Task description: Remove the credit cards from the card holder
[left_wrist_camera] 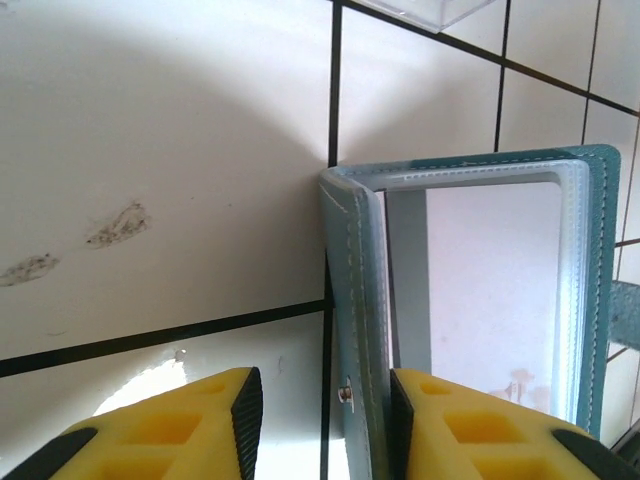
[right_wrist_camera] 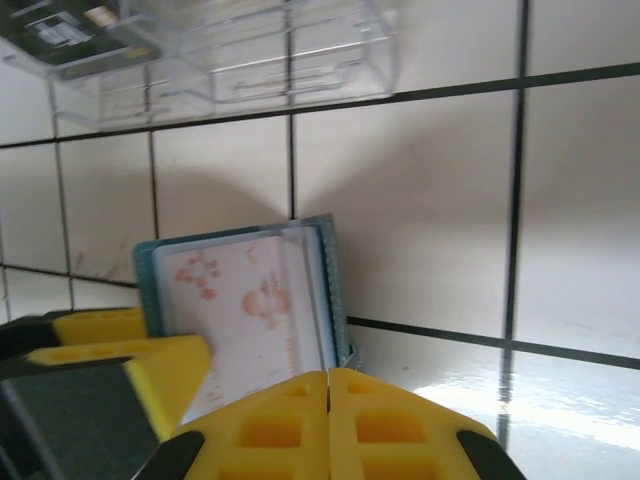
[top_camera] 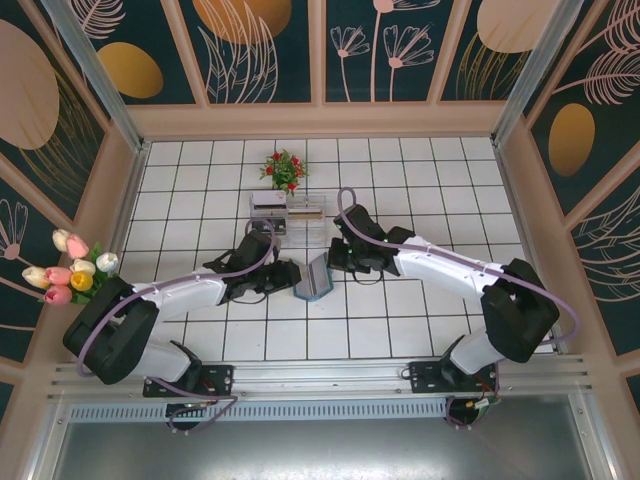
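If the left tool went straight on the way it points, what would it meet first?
The card holder: its teal cover stands edge-on between the left tool's parted fingers, so it would likely meet that first, though depth is unclear.

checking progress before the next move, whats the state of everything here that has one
wallet: open in a V, up on its edge
card: inside the wallet's clear sleeve, not out yet
left fingers: open, either side of one wallet cover, gap on one side
right fingers: shut, apparently pinching the wallet's edge
clear box: upright, small items in it
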Controlling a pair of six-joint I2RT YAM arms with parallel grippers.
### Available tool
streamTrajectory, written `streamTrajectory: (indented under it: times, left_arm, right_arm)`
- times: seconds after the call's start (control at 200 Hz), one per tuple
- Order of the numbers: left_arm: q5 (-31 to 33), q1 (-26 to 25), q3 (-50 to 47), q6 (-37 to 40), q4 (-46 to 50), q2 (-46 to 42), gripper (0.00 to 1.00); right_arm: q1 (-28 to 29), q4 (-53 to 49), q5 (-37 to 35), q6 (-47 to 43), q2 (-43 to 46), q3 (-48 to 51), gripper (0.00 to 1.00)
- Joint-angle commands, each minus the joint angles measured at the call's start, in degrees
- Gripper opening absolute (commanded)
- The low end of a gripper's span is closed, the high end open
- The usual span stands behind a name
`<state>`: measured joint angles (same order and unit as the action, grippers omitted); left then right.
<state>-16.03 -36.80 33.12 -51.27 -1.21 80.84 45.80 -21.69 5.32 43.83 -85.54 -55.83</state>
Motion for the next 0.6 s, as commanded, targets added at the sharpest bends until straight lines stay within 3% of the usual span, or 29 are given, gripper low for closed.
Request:
streamTrajectory:
  times: [0.0, 0.175, 0.405, 0.465, 0.596]
  left_arm:
    - [2.0, 0.2, 1.2, 1.8, 3.1, -0.8, 0.39]
    - [3.9, 0.1, 1.5, 3.3, 5.2, -0.6, 0.39]
    - [3.1, 0.1, 1.4, 3.9, 4.5, -0.3, 0.38]
    - [3.1, 0.2, 1.4, 4.0, 4.6, -0.4, 0.38]
    - [3.3, 0.1, 1.1, 4.1, 4.6, -0.4, 0.38]
  right_arm:
    - [-1.0, -2.6, -2.2, 1.6, 1.7, 1.6, 0.08]
    - [-1.7, -2.7, -2.9, 1.4, 0.8, 3.3, 0.11]
    - [-1.3, -6.2, -9.0, 1.0, 1.7, 0.4, 0.36]
    - [-1.3, -6.6, -10.0, 0.4, 2.8, -0.9, 0.38]
    - [-1.1, -1.3, -4.2, -2.7, 3.7, -1.0, 0.39]
